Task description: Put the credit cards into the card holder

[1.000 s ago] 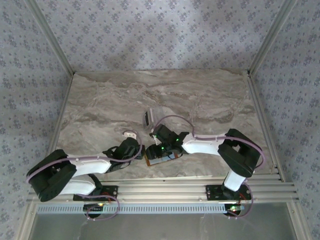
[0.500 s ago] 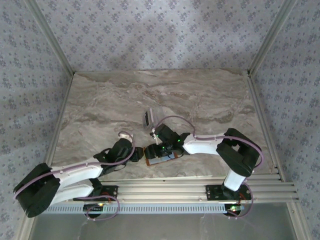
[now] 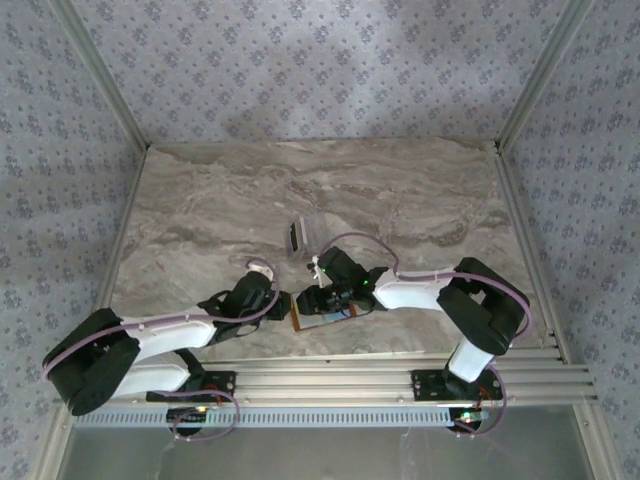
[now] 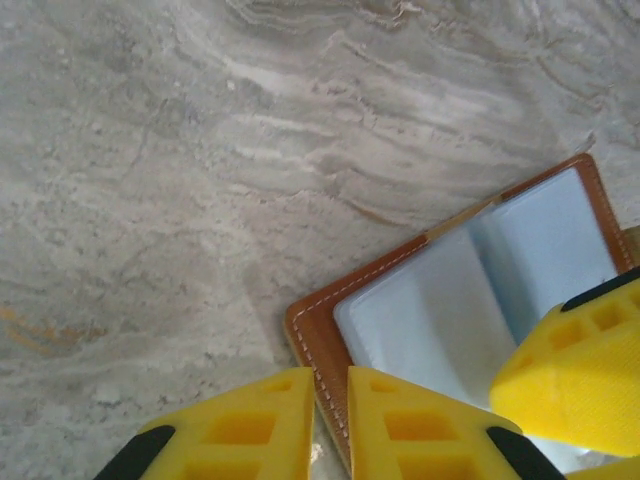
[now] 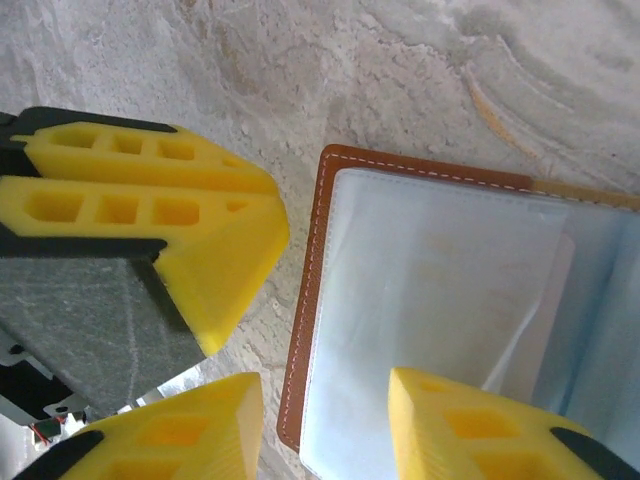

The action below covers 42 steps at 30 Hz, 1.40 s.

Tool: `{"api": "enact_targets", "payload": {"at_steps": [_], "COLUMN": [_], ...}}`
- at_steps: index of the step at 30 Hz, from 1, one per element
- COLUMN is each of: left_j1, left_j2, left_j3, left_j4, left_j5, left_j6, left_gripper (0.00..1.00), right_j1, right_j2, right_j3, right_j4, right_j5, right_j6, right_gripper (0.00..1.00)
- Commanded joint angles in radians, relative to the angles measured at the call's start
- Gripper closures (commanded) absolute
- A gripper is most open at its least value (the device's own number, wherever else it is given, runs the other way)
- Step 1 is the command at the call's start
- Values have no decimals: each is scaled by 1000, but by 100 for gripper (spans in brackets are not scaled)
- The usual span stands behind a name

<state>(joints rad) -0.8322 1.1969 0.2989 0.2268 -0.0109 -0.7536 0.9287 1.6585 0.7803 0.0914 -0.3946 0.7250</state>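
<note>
The card holder lies open on the table near the front edge, brown leather with a pale blue-grey inside. My left gripper stands at its left edge, fingers almost together. Its wrist view shows the stitched brown corner through the narrow gap of that gripper. My right gripper hovers over the holder's left half, open, and straddles the brown edge. The credit cards rest in a small pale stack farther back on the table, apart from both grippers.
The marble table top stretches back and to both sides. Patterned walls and metal posts close it in. An aluminium rail carries the arm bases at the near edge.
The left arm swung out and came back to the holder's left edge, and its fingers drew closer together. The right gripper narrowed a little above the holder. The holder and cards stayed put.
</note>
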Motion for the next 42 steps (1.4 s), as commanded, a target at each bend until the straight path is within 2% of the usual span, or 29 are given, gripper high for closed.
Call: {"api": "enact_targets", "payload": {"at_steps": [1, 4, 7, 16, 23, 30, 36, 42], "left_j1": [-4, -4, -5, -5, -4, -4, -4, -4], "left_j2": [4, 22, 58, 164, 194, 189, 178, 171], "left_j3": [37, 54, 72, 86, 64, 45, 40, 42], "left_j4": [22, 23, 41, 94, 106, 113, 103, 100], "left_j5": [15, 16, 32, 44, 32, 40, 38, 39], "left_j6": [-9, -8, -7, -6, -1, 4, 9, 11], "left_gripper": [86, 89, 92, 95, 95, 95, 95, 95], "right_j1": [-7, -8, -10, -10, -10, -70, -154, -181], "right_j2": [-22, -20, -18, -40, -109, -130, -48, 81], "right_j3": [-14, -14, -14, -2, 41, 167, 313, 509], "right_j4": [21, 24, 25, -27, -150, -327, -382, -450], "right_j5": [-22, -23, -27, 2, 61, 226, 254, 236], "right_j6": [7, 7, 5, -18, -73, -155, -212, -265], "right_gripper": [63, 68, 69, 71, 59, 48, 47, 49]}}
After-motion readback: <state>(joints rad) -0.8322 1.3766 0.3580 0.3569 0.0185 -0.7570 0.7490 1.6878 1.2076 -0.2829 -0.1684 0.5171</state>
